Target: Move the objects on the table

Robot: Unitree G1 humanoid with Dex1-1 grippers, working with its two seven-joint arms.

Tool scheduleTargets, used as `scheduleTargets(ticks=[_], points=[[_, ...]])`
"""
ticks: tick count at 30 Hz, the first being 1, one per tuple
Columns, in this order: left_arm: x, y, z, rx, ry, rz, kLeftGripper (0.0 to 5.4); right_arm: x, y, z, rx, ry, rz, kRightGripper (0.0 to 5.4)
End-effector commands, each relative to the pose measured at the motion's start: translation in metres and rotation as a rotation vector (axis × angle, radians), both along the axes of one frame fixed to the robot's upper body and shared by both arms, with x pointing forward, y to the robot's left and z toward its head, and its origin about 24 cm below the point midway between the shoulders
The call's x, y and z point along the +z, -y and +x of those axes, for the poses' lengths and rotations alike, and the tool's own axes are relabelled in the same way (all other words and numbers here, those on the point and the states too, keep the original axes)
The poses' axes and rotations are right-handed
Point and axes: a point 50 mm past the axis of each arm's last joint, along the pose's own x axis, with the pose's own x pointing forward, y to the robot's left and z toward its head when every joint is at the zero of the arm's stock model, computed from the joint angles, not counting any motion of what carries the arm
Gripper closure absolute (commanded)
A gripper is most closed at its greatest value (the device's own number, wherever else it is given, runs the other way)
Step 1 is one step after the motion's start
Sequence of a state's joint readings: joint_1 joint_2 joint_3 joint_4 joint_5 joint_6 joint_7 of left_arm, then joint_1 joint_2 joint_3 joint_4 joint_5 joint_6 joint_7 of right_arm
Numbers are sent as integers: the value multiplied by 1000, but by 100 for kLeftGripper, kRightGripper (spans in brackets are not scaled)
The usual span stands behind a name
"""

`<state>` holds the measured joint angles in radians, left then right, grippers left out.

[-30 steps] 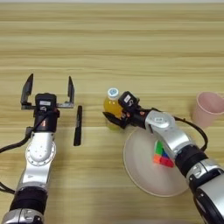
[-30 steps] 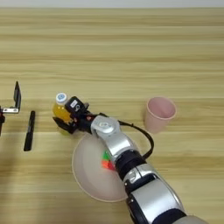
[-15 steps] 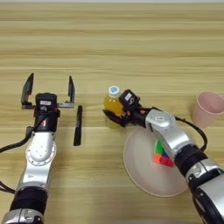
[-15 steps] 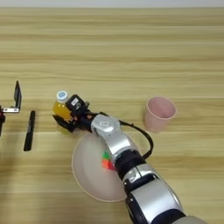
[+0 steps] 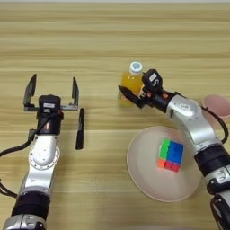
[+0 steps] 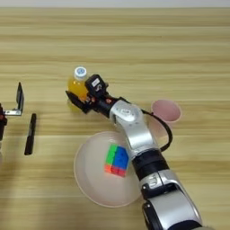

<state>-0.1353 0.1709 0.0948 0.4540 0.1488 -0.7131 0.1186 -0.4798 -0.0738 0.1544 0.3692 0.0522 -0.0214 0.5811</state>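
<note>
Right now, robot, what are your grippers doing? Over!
Right gripper shut on juice bottle, bottle upright above table. Left gripper open, idle beside marker pen. Plate holding puzzle cube close by.

Right gripper [image 6: 80, 96] grips the juice bottle [image 6: 77, 86] beyond the plate [image 6: 90, 179].

The right gripper [image 5: 134, 92] covers the juice bottle's [image 5: 131, 82] lower side — label unreadable — and the pink cup [image 5: 218, 106] is cut by the picture's edge.

Pink plate [image 5: 143, 179] near the front, cube [image 5: 170, 154] lying on it, right of centre. Pink cup [image 6: 166, 110] upright just behind the plate's right side, apart from it.
</note>
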Motion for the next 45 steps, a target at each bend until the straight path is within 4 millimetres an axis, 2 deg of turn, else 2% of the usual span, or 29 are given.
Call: scheduleTargets(ticks=[1,6,12,21,26,29,32,38,42,45], points=[[-1,0,1,2,-10,8,0,25,17,-3,-6,60,43,191],[-1,0,2,3,-13,8,0,48,39,-13,2,108,46,191],[-1,-1,4,5,-16,6,0,70,77,-21,-29,143,34,191],[-2,-4,7,8,-21,4,0,76,127,-34,-71,128,-3,191],[-2,-8,8,11,-25,4,0,73,148,-43,-102,125,-44,191],[-2,-10,8,12,-26,6,0,68,160,-57,-77,121,-61,192],[-2,-11,9,13,-27,7,0,64,171,-78,13,101,-68,192],[-2,-13,9,12,-29,8,0,49,182,-104,139,-6,-147,192],[-2,-13,9,12,-28,12,0,27,192,-110,125,-75,-254,192],[-2,-15,9,12,-28,14,0,16,195,-113,122,-105,-270,192]])
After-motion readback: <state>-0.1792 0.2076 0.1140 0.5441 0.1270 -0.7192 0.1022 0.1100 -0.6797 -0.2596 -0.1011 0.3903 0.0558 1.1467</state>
